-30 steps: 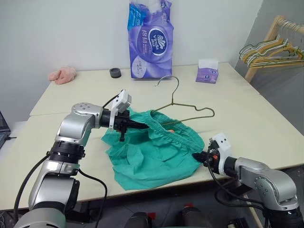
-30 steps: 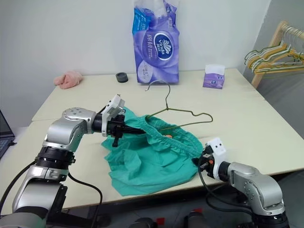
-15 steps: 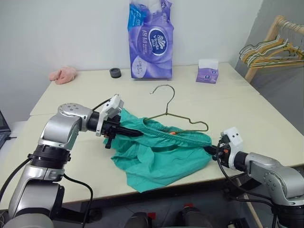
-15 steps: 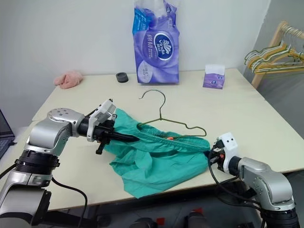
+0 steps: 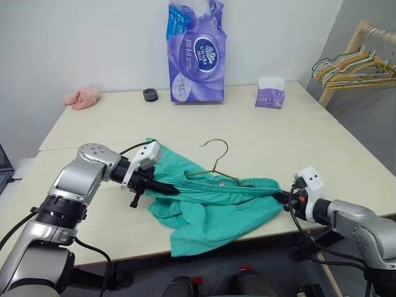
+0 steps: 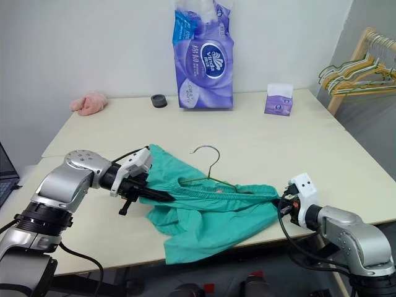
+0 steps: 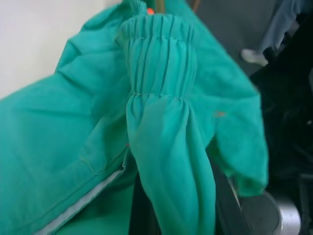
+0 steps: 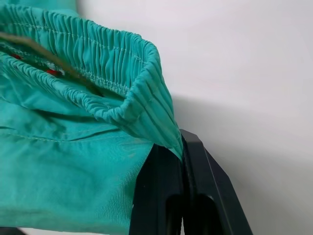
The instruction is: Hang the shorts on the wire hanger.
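So the shorts (image 5: pixel 213 201) are stretched out by the waistband between both tools near the surface's (image 5: pixel 309 133) front edge. Left tool (image 5: pixel 168 189) is clamped on one end of the elastic, right tool (image 5: pixel 279 197) pinched shut on the other. Hanger (image 5: pixel 216 162) has its wire inside the waistband, hook poking up behind.

The wire hanger (image 5: pixel 216 162) shows its hook and a short run of shoulder wire — the rest is buried inside the shorts (image 5: pixel 210 204). At three o'clock, the bunch of hangers (image 5: pixel 356 65) is cut by the picture's edge — their number cannot be told.
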Motion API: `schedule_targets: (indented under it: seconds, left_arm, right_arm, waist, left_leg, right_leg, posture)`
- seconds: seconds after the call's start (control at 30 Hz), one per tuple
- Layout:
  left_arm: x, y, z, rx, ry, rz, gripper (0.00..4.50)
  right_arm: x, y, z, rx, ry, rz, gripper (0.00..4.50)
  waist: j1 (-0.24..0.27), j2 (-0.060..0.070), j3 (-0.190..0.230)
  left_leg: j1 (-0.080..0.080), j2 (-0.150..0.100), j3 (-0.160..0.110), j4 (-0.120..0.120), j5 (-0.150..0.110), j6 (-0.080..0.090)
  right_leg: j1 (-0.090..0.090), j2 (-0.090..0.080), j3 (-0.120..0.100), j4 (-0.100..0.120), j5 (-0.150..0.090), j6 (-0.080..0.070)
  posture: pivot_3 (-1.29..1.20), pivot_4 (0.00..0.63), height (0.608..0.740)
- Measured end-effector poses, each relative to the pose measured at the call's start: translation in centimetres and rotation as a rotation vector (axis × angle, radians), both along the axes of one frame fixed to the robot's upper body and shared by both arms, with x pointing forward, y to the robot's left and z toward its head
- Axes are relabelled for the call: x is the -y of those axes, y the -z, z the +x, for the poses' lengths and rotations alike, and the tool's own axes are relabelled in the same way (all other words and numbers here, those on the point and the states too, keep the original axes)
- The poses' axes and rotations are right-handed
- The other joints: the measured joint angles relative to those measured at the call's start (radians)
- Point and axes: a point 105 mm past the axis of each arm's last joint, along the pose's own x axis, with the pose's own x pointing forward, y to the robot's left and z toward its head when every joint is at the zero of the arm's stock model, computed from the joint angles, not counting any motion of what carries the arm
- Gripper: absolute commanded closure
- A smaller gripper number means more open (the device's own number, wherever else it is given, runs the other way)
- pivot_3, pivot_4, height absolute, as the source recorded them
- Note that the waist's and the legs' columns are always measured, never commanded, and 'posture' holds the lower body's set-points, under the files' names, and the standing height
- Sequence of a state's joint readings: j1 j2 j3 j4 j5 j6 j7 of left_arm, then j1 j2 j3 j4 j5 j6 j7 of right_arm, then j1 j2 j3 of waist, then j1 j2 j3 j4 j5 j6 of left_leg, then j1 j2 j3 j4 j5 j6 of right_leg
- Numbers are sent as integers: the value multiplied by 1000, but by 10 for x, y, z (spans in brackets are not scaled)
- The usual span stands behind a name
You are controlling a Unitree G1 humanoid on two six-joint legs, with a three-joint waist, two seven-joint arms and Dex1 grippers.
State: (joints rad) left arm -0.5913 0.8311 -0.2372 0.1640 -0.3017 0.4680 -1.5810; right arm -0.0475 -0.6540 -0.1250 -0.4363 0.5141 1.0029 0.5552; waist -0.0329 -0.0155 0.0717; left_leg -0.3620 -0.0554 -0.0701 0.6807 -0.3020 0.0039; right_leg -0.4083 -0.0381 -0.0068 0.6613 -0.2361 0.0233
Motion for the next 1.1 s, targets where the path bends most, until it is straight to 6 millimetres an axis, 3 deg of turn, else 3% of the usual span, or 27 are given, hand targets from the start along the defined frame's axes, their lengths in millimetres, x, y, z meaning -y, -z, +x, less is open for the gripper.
schedule_targets:
  seconds: [0.17, 0.33, 0.43, 0.7, 0.83, 1.1]
  left_arm:
    - [1, 4, 7, 56, -23, 10, 4500]
    - [8, 7, 11, 79, -31, 0, 4500]
    - [10, 8, 13, 97, -34, 3, 4500]
    - [17, 10, 17, 129, -53, -24, 4500]
    - [19, 15, 15, 117, -62, -34, 4500]
    - [22, 16, 12, 125, -46, -43, 4500]
  right_arm:
    - [-1, -26, -4, 96, -170, -202, 4490]
    - [-34, -43, 2, 211, -405, -350, 4490]
    - [-48, -49, 4, 251, -506, -397, 4490]
    - [-61, -49, 2, 279, -638, -458, 4490]
    - [-58, -47, 2, 275, -656, -470, 3549]
    - [-32, -44, -19, 144, -629, -410, 677]
  waist:
    - [-1, 0, 0]
    - [-7, 0, 0]
    - [-8, 0, 0]
    - [-2, 0, 0]
    - [-1, 0, 0]
    - [2, 0, 0]
  left_leg:
    - [0, 0, 0, 0, 0, 0]
    - [0, 1, 0, 0, 0, 0]
    - [0, 1, 0, 0, 0, 0]
    - [-1, 1, 0, 0, 0, 0]
    - [-1, 1, 0, 0, 0, 0]
    - [0, 1, 0, 0, 0, 0]
  right_leg:
    - [1, 0, -1, -1, -2, 4]
    - [1, 0, -1, -2, -2, 3]
    - [1, 0, -1, -3, -1, 2]
    - [1, 0, -1, -3, 0, 0]
    - [1, 0, -1, -3, 0, 0]
    - [1, -1, -1, -3, 0, 0]
  posture:
    - [-111, 40, 740]
    - [-110, 38, 740]
    - [-108, 35, 740]
    - [-104, 29, 740]
    - [-102, 28, 740]
    - [-101, 33, 740]
